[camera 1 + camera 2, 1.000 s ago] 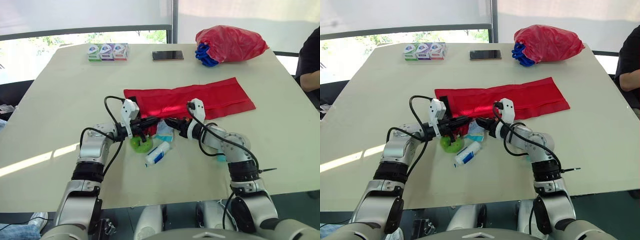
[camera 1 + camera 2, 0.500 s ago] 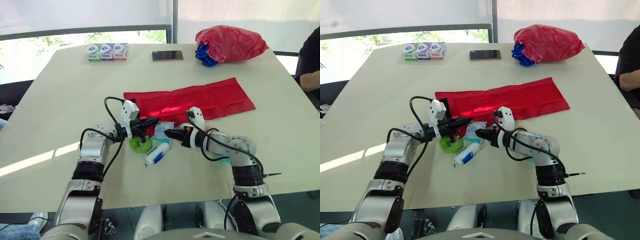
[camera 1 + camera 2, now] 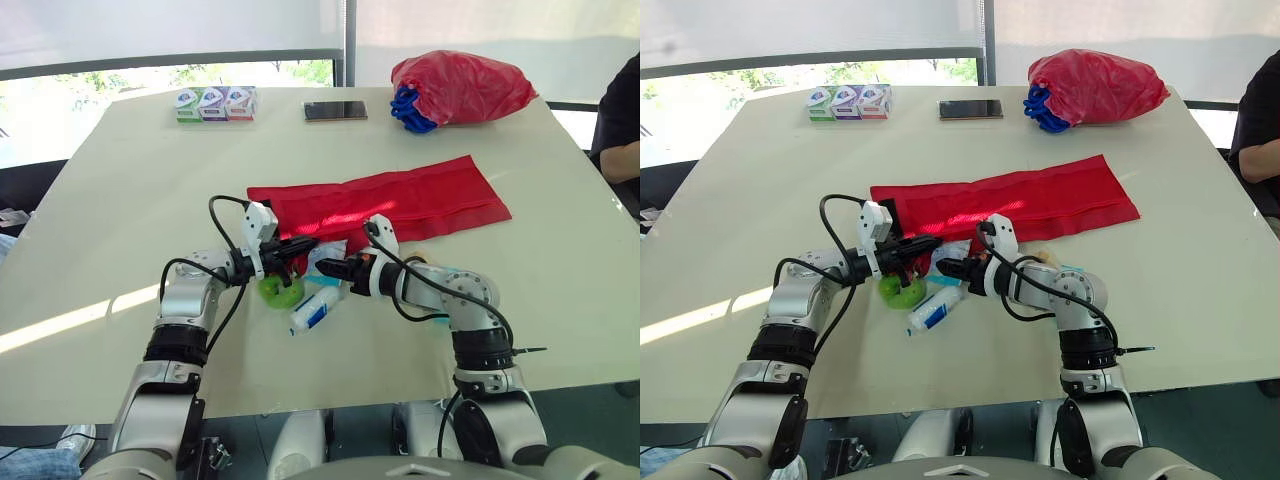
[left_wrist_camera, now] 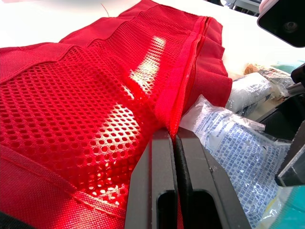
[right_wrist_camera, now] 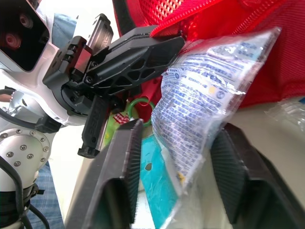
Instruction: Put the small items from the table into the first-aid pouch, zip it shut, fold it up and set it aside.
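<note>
The red mesh pouch (image 3: pixel 390 203) lies unfolded across the table's middle. My left gripper (image 4: pixel 175 138) is shut on the pouch's near edge (image 4: pixel 190 71), holding it slightly lifted. My right gripper (image 5: pixel 183 129) is open just right of it, its fingers (image 5: pixel 125 167) standing wide on either side of a clear packet with blue print (image 5: pixel 205 90). That packet (image 3: pixel 328 255) rests at the pouch's mouth. A green item (image 3: pixel 282 290) and a white tube with a blue label (image 3: pixel 316 308) lie on the table below the two grippers.
Three small boxes (image 3: pixel 215 103), a dark phone (image 3: pixel 335 111) and a bulging red bag with blue parts (image 3: pixel 458 88) sit along the far edge. A person's arm (image 3: pixel 620 130) shows at the right edge. More small wrapped items (image 3: pixel 445 272) lie by my right forearm.
My right gripper came down off the pouch and moved left toward my left gripper, ending astride the clear packet. My left gripper has kept its hold.
</note>
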Available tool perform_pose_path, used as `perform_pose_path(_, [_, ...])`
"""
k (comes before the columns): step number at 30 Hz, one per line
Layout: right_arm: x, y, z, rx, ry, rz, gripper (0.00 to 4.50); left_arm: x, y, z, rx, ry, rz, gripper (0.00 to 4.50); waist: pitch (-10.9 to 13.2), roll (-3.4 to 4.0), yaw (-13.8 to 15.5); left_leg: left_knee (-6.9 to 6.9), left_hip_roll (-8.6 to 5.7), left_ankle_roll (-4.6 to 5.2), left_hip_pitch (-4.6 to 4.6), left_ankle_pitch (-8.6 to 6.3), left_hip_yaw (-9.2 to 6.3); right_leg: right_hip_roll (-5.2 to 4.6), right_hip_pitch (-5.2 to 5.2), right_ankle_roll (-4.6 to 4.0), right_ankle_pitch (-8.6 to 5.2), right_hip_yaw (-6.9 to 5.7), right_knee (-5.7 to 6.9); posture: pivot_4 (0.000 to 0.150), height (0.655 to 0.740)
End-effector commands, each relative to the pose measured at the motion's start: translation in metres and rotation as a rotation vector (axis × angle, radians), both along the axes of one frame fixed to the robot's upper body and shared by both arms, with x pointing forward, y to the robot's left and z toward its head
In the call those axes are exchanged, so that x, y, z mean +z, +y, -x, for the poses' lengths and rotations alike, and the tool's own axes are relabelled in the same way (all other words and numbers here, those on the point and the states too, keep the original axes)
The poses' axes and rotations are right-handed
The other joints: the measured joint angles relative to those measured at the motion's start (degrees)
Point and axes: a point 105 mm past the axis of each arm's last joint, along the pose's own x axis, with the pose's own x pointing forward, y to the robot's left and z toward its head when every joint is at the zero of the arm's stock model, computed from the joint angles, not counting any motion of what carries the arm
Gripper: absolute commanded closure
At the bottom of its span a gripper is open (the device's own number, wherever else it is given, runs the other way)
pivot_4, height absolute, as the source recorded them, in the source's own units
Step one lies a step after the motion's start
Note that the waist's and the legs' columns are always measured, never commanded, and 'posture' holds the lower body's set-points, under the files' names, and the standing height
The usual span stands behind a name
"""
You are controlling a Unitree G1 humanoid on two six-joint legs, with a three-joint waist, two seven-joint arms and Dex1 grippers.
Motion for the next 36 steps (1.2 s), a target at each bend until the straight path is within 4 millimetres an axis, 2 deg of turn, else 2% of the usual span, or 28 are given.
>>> perform_pose_path(1, [0.010, 0.001, -0.005, -0.028, -0.017, -0.056, 4.44, 0.006, -0.004, 0.003, -0.031, -0.033, -0.010, 4.50, 0.00, 0.00, 0.01, 0.00, 0.00, 0.00, 0.00, 0.00, 0.00, 0.00, 0.00, 0.00, 0.00, 0.00, 0.00, 0.150, 0.7400])
perform_pose_path(10, [0.014, 0.003, -0.008, -0.041, 0.004, -0.114, 4.44, 0.006, -0.004, 0.003, -0.039, -0.033, -0.010, 4.50, 0.00, 0.00, 0.01, 0.00, 0.00, 0.00, 0.00, 0.00, -0.01, 0.00, -0.01, 0.00, 0.00, 0.00, 0.00, 0.150, 0.7400])
perform_pose_path(17, [0.020, 0.015, -0.012, -0.005, 0.063, -0.282, 4.44, 0.009, -0.005, 0.002, -0.032, -0.024, 0.022, 4.50, -0.02, -0.03, -0.04, 0.00, 0.00, 0.00, 0.02, 0.00, 0.00, 0.00, 0.00, 0.00, 0.00, 0.00, 0.00, 0.150, 0.7400])
perform_pose_path(23, [0.013, 0.028, -0.007, 0.076, 0.074, -0.262, 4.44, 0.019, -0.010, 0.004, -0.035, -0.003, 0.103, 4.50, -0.02, -0.03, -0.37, -0.02, 0.02, 0.00, 0.10, 0.00, 0.01, 0.06, 0.01, 0.00, 0.00, 0.02, 0.04, 0.150, 0.7400])
perform_pose_path(36, [-0.005, 0.035, -0.010, 0.162, 0.066, -0.139, 4.44, 0.025, -0.019, 0.012, -0.084, -0.001, 0.131, 4.50, -0.02, -0.03, -0.41, -0.10, 0.06, -0.01, 0.24, 0.00, 0.06, 0.10, 0.06, -0.01, 0.00, 0.07, 0.05, 0.150, 0.7400])
